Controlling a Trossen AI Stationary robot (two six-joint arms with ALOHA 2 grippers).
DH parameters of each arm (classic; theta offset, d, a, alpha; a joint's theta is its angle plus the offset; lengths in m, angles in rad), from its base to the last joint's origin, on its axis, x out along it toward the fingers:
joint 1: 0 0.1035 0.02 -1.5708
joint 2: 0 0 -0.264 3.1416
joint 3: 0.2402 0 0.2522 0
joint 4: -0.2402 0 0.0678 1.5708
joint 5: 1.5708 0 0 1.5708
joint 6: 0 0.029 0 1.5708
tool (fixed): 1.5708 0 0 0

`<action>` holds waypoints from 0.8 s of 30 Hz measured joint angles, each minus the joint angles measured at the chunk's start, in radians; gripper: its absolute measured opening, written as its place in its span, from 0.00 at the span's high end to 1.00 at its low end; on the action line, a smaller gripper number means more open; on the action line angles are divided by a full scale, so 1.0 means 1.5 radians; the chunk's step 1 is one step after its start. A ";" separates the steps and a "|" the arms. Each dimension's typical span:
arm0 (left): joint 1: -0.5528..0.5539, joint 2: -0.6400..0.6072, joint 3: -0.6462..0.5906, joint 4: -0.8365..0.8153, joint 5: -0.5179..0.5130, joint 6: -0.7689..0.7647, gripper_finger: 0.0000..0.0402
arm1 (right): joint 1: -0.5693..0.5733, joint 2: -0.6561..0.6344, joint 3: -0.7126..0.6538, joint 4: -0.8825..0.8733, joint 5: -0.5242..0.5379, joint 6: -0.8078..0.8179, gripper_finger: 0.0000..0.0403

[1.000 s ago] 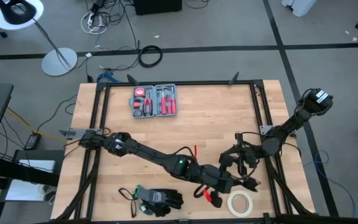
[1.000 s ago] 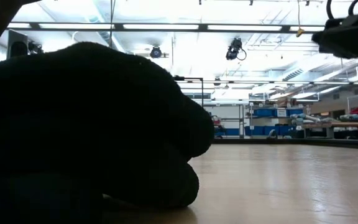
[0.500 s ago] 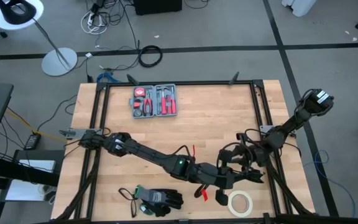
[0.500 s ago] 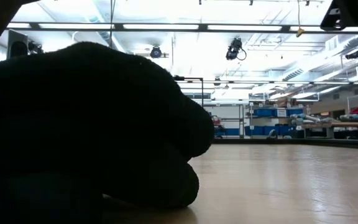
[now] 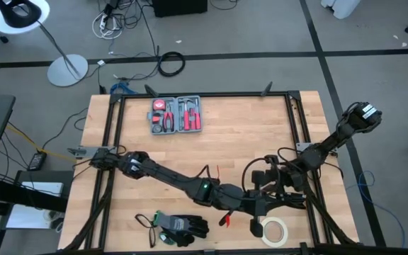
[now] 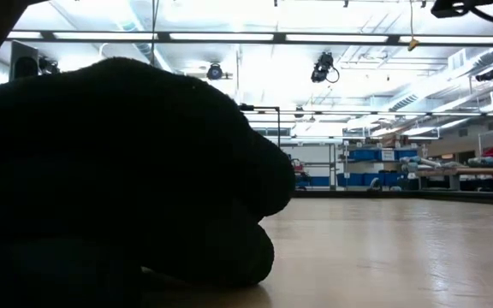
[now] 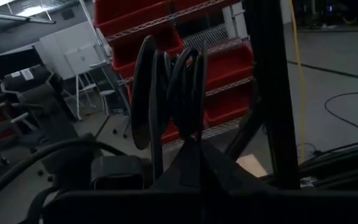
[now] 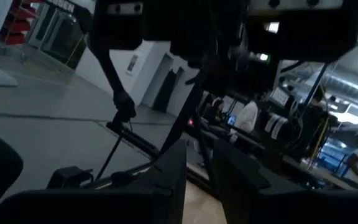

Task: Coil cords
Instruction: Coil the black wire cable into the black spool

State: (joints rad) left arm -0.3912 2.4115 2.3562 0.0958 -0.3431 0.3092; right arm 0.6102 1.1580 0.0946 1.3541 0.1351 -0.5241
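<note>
Two dark six-joint arms, black throughout.

Left arm (image 5: 165, 173): slim black links, small green light near the wrist, red fittings just beyond it. Right arm (image 5: 331, 145): black links, pale-marked round joint cap at its outer end, thin black cables looping beside the wrist.

You had open surface (image 5: 246, 134) across the middle and far right. The tool case (image 5: 176, 115) blocked the far edge, the gloves (image 5: 181, 227) and tape roll (image 5: 274, 231) the near edge. Both arms crowded the near centre, meeting beside the tape roll, with cord loops (image 7: 166, 93) hanging between them.
</note>
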 joint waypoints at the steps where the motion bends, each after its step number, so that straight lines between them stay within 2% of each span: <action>1: -0.001 0.000 0.000 0.003 0.000 0.000 1.00 | -0.002 0.000 0.012 -0.020 0.000 0.000 0.80; 10: -0.030 -0.008 0.000 0.025 -0.011 -0.004 1.00 | -0.008 0.000 0.091 -0.101 -0.012 0.030 0.80; 17: -0.069 -0.020 0.000 0.030 -0.037 -0.001 1.00 | 0.006 0.001 0.202 -0.293 -0.019 0.042 0.80; 21: -0.092 -0.020 0.000 0.041 -0.061 0.003 1.00 | 0.029 0.001 0.272 -0.331 -0.024 0.038 0.80; 24: -0.109 -0.020 0.000 0.068 -0.072 0.043 1.00 | 0.044 0.001 0.300 -0.365 -0.025 0.035 0.79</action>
State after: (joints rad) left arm -0.5547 2.3814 2.3562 0.1985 -0.4513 0.3739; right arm 0.6762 1.1590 0.5444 0.8064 0.0971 -0.4723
